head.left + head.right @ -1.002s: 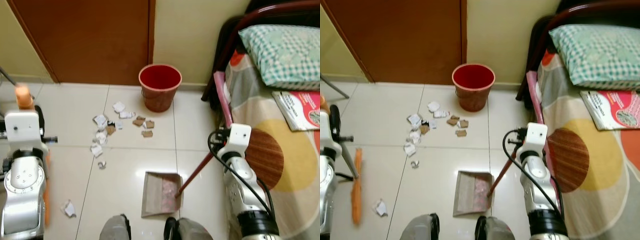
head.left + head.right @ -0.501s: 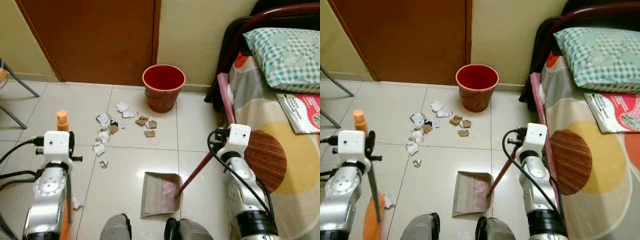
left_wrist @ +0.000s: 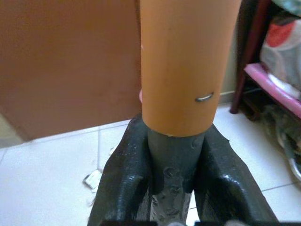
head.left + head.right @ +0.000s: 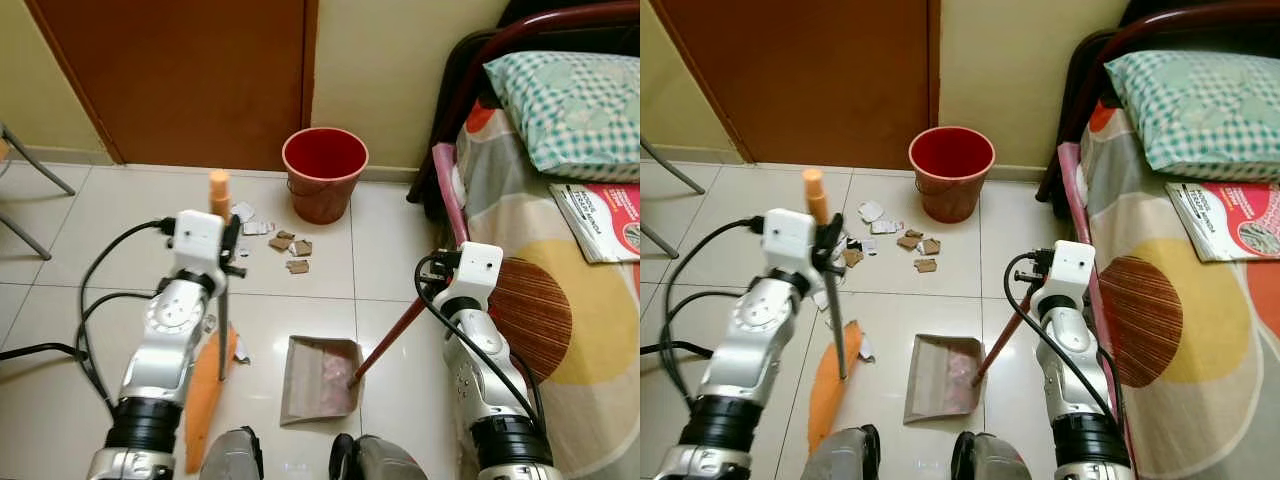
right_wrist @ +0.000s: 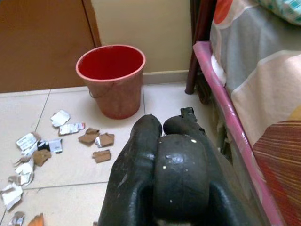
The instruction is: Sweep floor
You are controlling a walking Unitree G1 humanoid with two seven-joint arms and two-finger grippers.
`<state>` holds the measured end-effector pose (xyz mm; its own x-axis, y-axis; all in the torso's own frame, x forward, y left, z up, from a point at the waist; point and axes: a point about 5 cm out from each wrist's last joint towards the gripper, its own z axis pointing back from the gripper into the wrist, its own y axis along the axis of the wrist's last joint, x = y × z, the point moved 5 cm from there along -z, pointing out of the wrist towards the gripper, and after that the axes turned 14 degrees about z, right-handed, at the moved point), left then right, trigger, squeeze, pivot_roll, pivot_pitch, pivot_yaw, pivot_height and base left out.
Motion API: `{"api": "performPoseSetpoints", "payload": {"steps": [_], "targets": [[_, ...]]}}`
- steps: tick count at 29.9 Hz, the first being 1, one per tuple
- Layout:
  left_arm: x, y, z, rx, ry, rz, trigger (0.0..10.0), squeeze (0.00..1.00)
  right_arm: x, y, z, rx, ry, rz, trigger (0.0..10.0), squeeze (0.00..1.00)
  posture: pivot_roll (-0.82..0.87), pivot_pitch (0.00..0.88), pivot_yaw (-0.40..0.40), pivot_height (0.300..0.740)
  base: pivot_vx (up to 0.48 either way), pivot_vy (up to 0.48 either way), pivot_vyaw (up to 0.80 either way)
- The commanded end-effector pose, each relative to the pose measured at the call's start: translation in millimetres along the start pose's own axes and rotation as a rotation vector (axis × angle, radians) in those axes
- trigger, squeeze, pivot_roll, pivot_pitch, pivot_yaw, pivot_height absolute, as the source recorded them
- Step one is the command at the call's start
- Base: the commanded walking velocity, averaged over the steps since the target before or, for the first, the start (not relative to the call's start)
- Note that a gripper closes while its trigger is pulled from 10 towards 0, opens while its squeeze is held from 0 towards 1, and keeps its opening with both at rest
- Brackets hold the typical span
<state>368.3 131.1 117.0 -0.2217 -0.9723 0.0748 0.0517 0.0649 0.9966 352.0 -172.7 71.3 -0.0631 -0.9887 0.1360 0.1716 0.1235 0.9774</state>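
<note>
Head views first: your left gripper (image 4: 226,250) is clamped on the broom (image 4: 203,385) shaft just below its orange cap, and the orange bristles rest on the tile beside the dustpan (image 4: 320,379). Scraps (image 4: 287,246) of paper and card lie on the floor between the broom and the red bucket (image 4: 323,171) (which stands against the wall by the door (image 4: 190,70)). Your right gripper (image 4: 1032,283) holds the dustpan's red handle, the pan flat on the floor near the bed (image 4: 1180,290).

Left wrist view: both fingers (image 3: 123,183) press the grey shaft, with the orange cap directly above them.

Right wrist view: your fingers (image 5: 141,155) are closed around the dark end of the handle; bucket (image 5: 111,77) and scraps (image 5: 96,139) lie beyond them.
</note>
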Motion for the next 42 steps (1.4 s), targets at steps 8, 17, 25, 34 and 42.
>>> {"api": "performPoseSetpoints", "payload": {"steps": [8, 17, 25, 34, 42], "targets": [[45.1, 43, -14.8, 0.121, -0.194, 0.092, 10.0, 0.0, 7.3, 17, -11.4, 0.041, -0.128, 0.067, 10.0, 0.0, 0.01, 0.137, -0.044, 0.74, 0.0, 0.0, 0.0], [52.6, 30, 4.2, 0.054, -0.254, 0.132, 10.0, 0.0, 2.3, 5, -14.2, -0.032, -0.123, 0.128, 10.0, 0.0, 0.03, 0.16, -0.051, 0.74, 0.0, 0.0, 0.0], [68.5, 30, 8.7, 0.054, -0.291, 0.265, 10.0, 0.0, -8.7, 14, -17.3, -0.003, -0.118, 0.109, 10.0, 0.0, 0.03, 0.171, -0.057, 0.74, 0.0, 0.0, 0.0], [55.5, 57, -5.8, 0.123, -0.242, 0.296, 10.0, 0.0, -14.1, 12, -18.3, -0.012, -0.11, 0.094, 10.0, 0.0, 0.01, 0.175, -0.048, 0.74, 0.0, 0.0, 0.0], [-0.2, 63, 7.3, 0.117, -0.14, 0.149, 10.0, 0.0, -11.2, 10, -16.5, -0.022, -0.113, 0.085, 10.0, 0.0, 0.03, 0.178, -0.044, 0.74, 0.0, 0.0, 0.0]]}}
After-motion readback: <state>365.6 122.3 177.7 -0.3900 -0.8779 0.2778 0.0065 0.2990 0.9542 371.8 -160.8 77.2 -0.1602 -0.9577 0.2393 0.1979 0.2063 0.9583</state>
